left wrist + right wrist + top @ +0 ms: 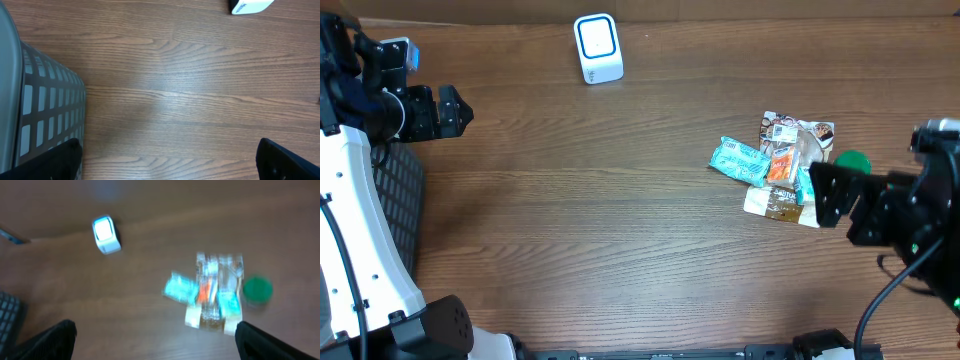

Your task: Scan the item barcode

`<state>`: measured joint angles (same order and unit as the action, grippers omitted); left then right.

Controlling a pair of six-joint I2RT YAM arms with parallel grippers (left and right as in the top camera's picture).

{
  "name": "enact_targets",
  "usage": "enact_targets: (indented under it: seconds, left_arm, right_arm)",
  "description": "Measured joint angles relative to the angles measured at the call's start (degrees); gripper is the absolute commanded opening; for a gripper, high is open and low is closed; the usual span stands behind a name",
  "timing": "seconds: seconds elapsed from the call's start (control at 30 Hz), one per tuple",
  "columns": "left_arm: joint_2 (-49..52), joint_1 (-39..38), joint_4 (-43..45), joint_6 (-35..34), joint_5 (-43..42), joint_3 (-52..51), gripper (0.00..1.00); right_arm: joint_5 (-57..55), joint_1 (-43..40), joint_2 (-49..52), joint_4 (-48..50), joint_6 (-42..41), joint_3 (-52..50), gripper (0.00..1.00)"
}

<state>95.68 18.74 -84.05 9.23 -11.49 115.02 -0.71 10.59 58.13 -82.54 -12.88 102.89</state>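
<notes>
The task's items are a heap of small foil snack packets (pixel 778 168) on the right part of the brown wooden table (pixel 620 220). The right gripper (pixel 823 196) is moving high above the table with its jaws wide apart and nothing between them; the left gripper (pixel 456 110) is far away at the left, also spread and empty.

I think the main danger is the overlap; the packets lie flat and partly on each other, so the fingers may take two together, or only push the heap. The green round lid (pixel 853 160) just beside could be knocked. The barcode may also face away from the scanner.

I count one white box scanner with a blue ring (pixel 597 48), well apart from the heap; one green lid; one dark mesh basket (pixel 398 195); about five packets, though an exact count I cannot give.
</notes>
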Motion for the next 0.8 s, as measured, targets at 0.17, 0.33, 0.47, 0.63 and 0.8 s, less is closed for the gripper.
enact_targets:
  seconds: [0.17,0.33,0.47,0.63,0.8]
  left_arm:
    - [0.0,0.0,0.0,0.0,0.0,0.0,0.99]
    - [0.0,0.0,0.0,0.0,0.0,0.0,1.0]
    - [0.0,0.0,0.02,0.0,0.0,0.0,1.0]
    - [0.0,0.0,0.0,0.0,0.0,0.0,0.99]
    - [0.0,0.0,0.0,0.0,0.0,0.0,0.99]
  right_arm:
    - [1.9,-0.17,-3.76,15.52,6.47,-8.07,1.0]
    - [3.06,-1.55,-11.19,33.59,8.83,-22.77,1.0]
    - [3.43,-2.38,-18.73,47.1,9.66,-37.18,1.0]
    - [3.74,-3.17,-27.15,61.9,9.94,-54.99,1.0]
    - [5.16,-4.33,-33.77,74.62,10.1,-69.99,1.0]
